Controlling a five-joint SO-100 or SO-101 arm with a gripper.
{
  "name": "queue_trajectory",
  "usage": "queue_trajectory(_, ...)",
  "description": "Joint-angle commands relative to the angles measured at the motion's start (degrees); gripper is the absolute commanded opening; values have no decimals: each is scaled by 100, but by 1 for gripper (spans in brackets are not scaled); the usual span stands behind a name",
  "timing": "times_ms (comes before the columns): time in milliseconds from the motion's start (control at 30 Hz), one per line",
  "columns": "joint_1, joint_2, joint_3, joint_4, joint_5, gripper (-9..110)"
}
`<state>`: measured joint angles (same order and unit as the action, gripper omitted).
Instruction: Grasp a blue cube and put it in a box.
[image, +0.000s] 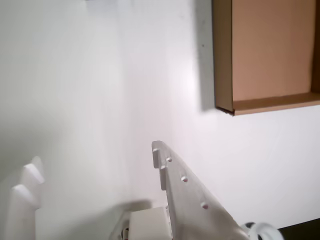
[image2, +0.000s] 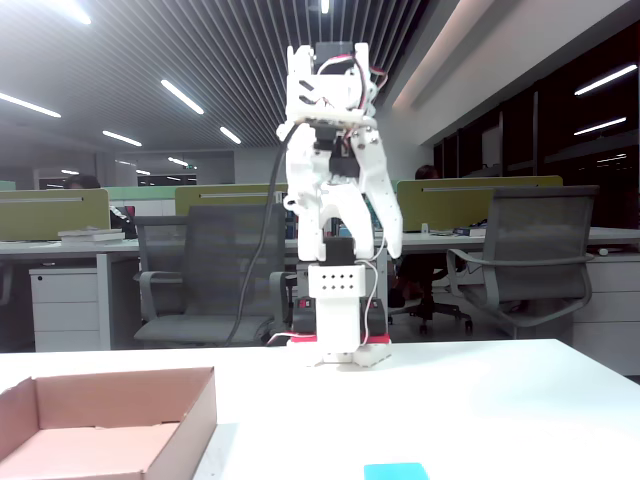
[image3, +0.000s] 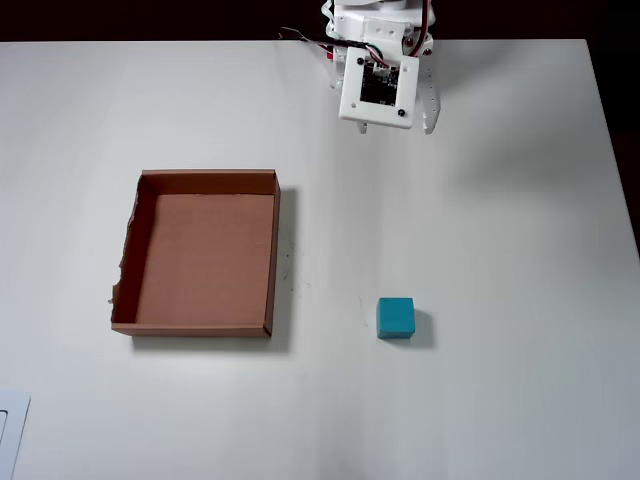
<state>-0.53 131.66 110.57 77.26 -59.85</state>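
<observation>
Gripper (image: 95, 165) first: in the wrist view your two white fingers (image: 185, 195) sit wide apart with only bare table (image: 100, 75) between them, so it's spread open, holding nothing and touching nothing. In the fixed view you can see the arm (image2: 340, 200) folded up tall at the far edge of the table, the gripper (image2: 352, 247) hanging well above the surface with its jaws splayed. The blue cube (image3: 395, 318) sits on the table in the overhead view, well apart from the arm (image3: 380, 70) and just off to the right of the box (image3: 150, 250), not touching it. The box looks empty in that view. Your wrist view never catches the cube at all; it only gets a corner of the box (image: 223, 65) at the upper right. The fixed view shows just the top of the cube (image2: 395, 471) at the bottom edge, with the box (image2: 200, 420) to its left, plus office chairs (image2: 520, 260) and desks (image2: 60, 255) behind that the other two views don't show.
</observation>
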Motion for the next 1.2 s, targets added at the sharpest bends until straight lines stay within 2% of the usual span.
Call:
queue_trajectory(0, 35, -659, -853, 0, 97, 28)
queue_trajectory(400, 149, -2698, -2848, -9, 615, 28)
queue_trajectory(800, 114, -4676, -4474, -26, 650, 28)
queue_trajectory(1167, 53, -5774, -5142, -220, 721, 28)
